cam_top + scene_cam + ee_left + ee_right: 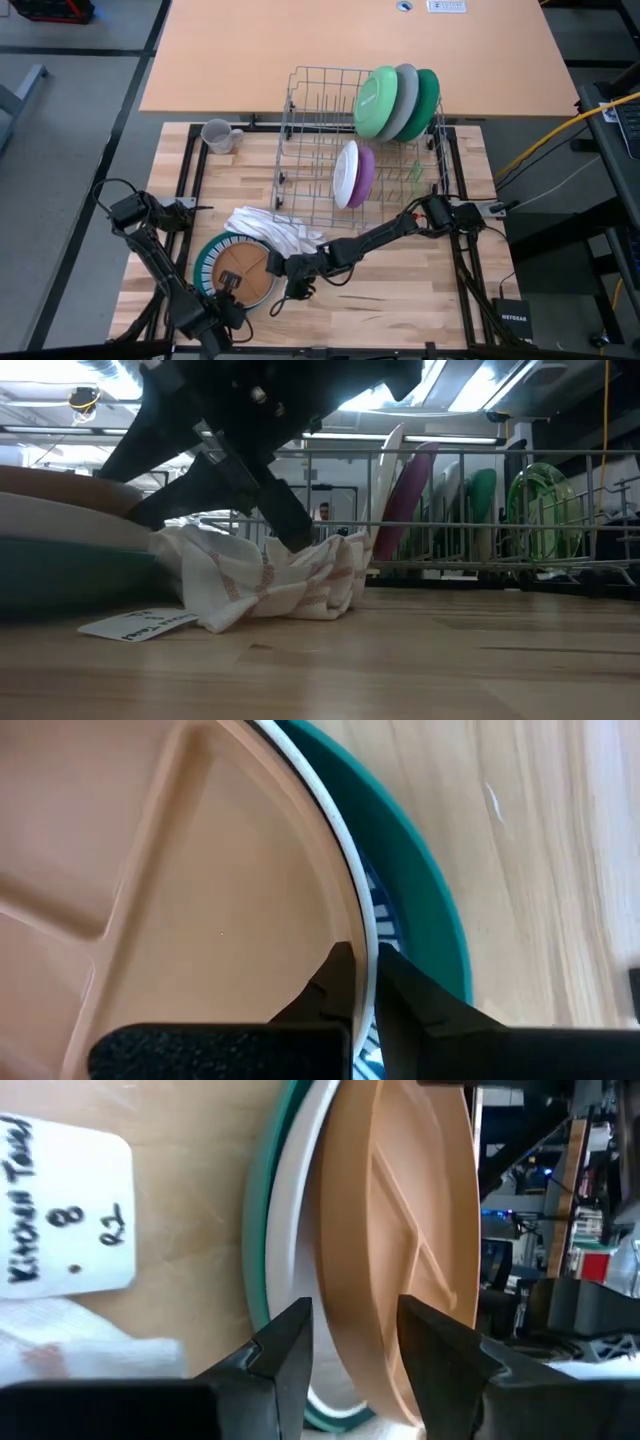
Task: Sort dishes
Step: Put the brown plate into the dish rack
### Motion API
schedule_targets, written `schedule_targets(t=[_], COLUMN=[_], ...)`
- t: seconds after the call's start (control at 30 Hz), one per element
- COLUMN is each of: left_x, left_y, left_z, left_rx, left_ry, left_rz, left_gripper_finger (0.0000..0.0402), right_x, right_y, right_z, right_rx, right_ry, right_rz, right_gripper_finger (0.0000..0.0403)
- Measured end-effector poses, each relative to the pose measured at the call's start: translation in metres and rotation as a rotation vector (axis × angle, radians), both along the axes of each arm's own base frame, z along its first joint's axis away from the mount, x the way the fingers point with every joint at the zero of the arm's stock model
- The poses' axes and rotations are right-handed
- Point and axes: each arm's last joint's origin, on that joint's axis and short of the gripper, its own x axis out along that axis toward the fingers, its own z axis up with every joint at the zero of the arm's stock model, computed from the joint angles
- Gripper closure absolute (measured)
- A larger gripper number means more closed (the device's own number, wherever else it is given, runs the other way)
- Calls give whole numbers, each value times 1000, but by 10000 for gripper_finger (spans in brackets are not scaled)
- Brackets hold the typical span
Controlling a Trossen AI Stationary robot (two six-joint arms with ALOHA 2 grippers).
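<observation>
Left tool [362, 982] pinched shut on brown dish [243, 272] rim; dish tops stack on teal plate [207, 252], desk [400, 290] front-left. Right tool [352, 1342] half open, straddling opposite rim, not clamped. You likely need both for lift toward rack [320, 150].

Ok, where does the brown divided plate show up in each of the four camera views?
High view: brown divided plate sits lower left, stacked on the teal plate.
Low view: its brown edge tops the stack at far left.
Left wrist view: it fills the left side, left gripper pinching its rim.
Right wrist view: it stands at centre, right gripper across its edge.
Shared landmark: the teal plate beneath it.
</observation>
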Motion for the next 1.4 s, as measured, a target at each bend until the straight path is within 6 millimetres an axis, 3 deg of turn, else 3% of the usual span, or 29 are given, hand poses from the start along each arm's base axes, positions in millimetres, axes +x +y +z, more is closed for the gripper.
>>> schedule_targets(t=[0.17,0.53,0.87,1.1,1.4], left_x=[2,1,1,0,2], left_y=[2,2,2,2,-2], left_z=[0,0,0,0,36], left_rx=[2,-2,-33,-72,-25], left_ry=[2,0,-23,46,27], left_rz=[3,42,264,312,351], left_gripper_finger=[392,375,315,278,281], right_x=[0,-1,-1,0,1], right_y=[0,1,2,2,1], right_z=[0,-3,-2,-1,1], right_rx=[7,-2,10,13,-2], right_ry=[2,19,9,5,-25], right_rz=[-4,7,-1,2,-32], right_gripper_finger=[268,354,343,348,346])
